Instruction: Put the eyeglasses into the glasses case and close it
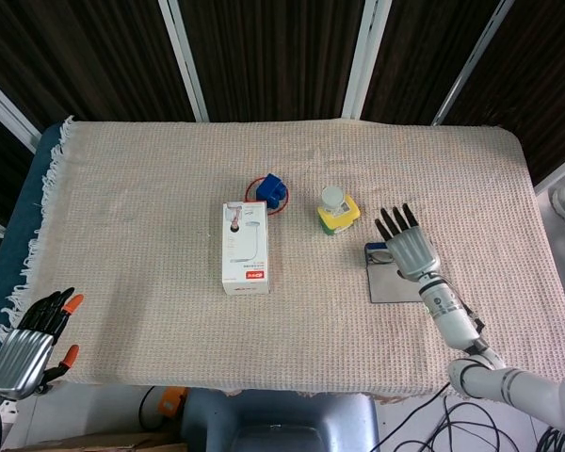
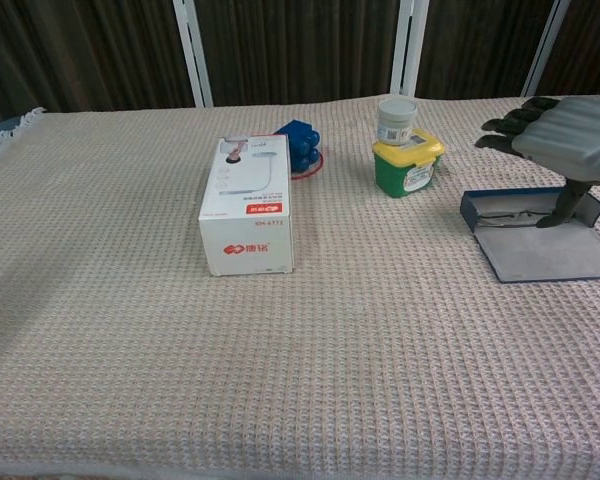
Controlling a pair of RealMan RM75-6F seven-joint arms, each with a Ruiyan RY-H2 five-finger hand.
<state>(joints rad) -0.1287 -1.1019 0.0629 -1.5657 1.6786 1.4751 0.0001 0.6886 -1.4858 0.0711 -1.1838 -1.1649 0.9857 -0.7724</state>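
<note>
Left hand (image 1: 26, 347), ridged grey metal on its back with black fingers and orange tips, sits off the table's 8 o'clock corner, fingers apart and holding nothing. Over the table lies a beige waffle-weave cloth (image 1: 122, 235) with a fringed left edge.

Near the centre lies a white rectangular cardboard box (image 1: 245, 247) with a red band at its near end. At its 1 o'clock, just beside its far corner, a blue knobbly block (image 1: 272, 190) lies at a thin red ring.

At 3 o'clock from the block stands a squat green jar (image 2: 405, 172) with a yellow squarish lid, and on that lid a small white cylindrical pot (image 2: 397, 120).

Further toward 4 o'clock, the glasses case (image 2: 555, 255) lies open and flat, dark blue at the rim with a smooth grey lining. Thin-framed eyeglasses (image 2: 508, 213) lie in its far half.

Right hand (image 1: 410, 245) hovers above the case with fingers spread, gripping nothing; in the chest view its dark thumb (image 2: 568, 205) reaches down to the case's far half.
</note>
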